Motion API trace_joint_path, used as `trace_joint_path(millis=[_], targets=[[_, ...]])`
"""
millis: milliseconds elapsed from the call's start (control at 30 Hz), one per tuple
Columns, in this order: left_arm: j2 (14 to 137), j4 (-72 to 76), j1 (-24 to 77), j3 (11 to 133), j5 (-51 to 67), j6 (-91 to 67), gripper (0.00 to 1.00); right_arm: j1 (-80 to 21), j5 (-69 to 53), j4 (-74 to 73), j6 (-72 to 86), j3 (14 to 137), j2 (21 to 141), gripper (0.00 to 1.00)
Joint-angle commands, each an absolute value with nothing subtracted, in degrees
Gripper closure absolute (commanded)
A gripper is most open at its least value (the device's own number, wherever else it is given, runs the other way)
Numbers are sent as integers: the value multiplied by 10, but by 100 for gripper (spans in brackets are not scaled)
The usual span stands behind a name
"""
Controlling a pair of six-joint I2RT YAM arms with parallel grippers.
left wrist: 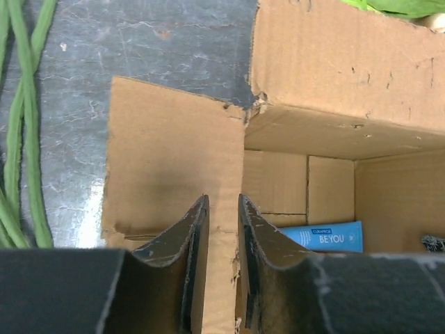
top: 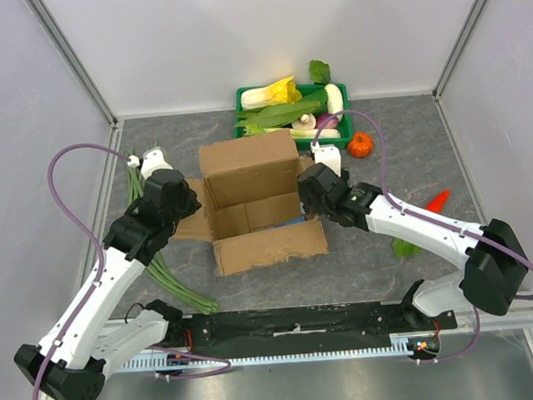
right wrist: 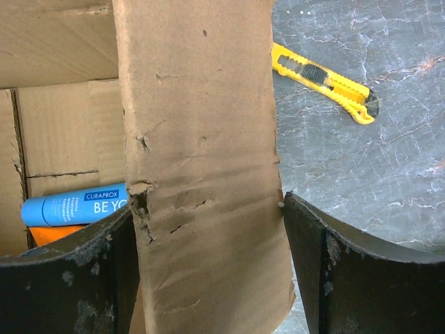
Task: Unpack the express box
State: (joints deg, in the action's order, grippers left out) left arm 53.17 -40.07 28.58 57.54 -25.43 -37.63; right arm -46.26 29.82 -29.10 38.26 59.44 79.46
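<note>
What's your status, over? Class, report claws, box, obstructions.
Left claw pinching express box left flap. Right claw open, astride right flap. Box open, blue tube inside. Yellow knife beside box, not blocking.

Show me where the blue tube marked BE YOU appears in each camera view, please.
Top external: not clearly seen inside the express box.
Left wrist: blue tube, lower right, on the box floor.
Right wrist: lower left, partly behind a cardboard flap.
Shared landmark: the express box.
</note>
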Motion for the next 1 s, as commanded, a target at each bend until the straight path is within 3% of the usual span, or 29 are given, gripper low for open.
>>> trace_joint_path(millis=[0, 267, 433, 767, 967], targets=[[542, -376, 286, 597, -211, -349, 69, -461, 304, -281, 381, 613, 802, 18], [531, -455, 286, 589, -165, -395, 39, -461, 304, -281, 381, 622, 807, 18], [522, -452, 286, 560, -133, -419, 35, -461, 300, -282, 384, 625, 813, 18], [550, -404, 286, 508, -91, -445, 49, -461, 290, -283, 394, 627, 814, 19], [565, -385, 286, 512, -89, -441, 72, -461, 286, -285, 396, 628, 811, 19]])
